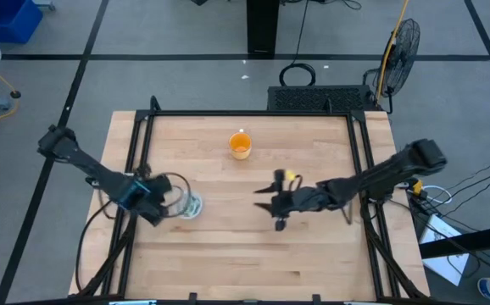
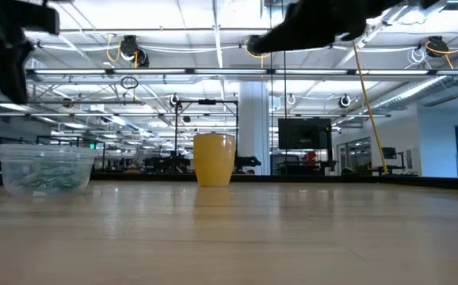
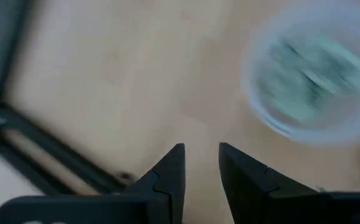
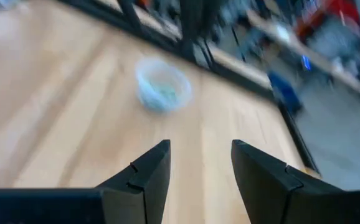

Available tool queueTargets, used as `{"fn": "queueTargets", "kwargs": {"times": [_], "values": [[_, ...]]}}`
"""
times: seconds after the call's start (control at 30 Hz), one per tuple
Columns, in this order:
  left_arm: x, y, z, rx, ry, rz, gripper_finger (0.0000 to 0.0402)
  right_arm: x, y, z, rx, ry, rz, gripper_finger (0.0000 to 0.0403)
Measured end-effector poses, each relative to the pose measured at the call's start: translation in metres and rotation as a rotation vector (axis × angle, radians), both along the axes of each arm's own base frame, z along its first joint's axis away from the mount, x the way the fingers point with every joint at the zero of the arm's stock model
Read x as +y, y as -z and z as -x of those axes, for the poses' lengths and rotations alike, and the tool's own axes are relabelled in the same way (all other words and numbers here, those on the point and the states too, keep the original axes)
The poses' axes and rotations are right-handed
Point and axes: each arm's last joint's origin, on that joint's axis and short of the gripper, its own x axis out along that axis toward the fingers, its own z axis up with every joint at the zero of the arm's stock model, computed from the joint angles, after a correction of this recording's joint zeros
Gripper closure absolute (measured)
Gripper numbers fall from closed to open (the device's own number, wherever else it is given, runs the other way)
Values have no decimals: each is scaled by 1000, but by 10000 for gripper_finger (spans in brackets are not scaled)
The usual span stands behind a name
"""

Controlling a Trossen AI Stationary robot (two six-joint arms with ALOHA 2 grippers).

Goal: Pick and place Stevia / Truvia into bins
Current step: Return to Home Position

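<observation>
The Stevia packets (image 2: 43,176) lie all together inside the clear cup (image 1: 191,206), a pale green heap at its bottom. The cup stands on the wooden table (image 1: 313,263), in its left half, about midway between the far and the near edge. The left gripper (image 1: 164,207) hangs above the table just beside this cup, on the side of the left edge. Its fingers (image 3: 170,177) are released, with a narrow gap between them and nothing inside. The right gripper (image 1: 266,202) hangs over the middle of the table, well apart from the cup, its fingers (image 4: 147,171) spread wider and also empty. An orange cup (image 1: 240,146) stands upright toward the far edge.
</observation>
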Motion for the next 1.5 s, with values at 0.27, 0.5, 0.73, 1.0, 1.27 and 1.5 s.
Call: {"fn": "queueTargets", "kwargs": {"times": [0.27, 0.5, 0.73, 1.0, 1.27, 1.5], "values": [[40, -35, 59, -348, -53, -91, 298, -13, -11, 54, 15, 139, -298, 238], [63, -32, 90, -644, -10, 64, 298, -25, 6, 102, -52, 24, -481, 238], [56, -39, 85, -942, 219, 249, 298, -42, 27, 152, -257, -40, -558, 238], [36, -43, 63, -1174, 510, 194, 298, -48, 41, 181, -561, -254, -611, 238], [26, 20, 40, -1208, 374, 172, 298, -50, 34, 187, -642, -269, -627, 238], [30, 46, 30, -1226, 370, 136, 298, -50, 34, 187, -638, -267, -594, 238]]}}
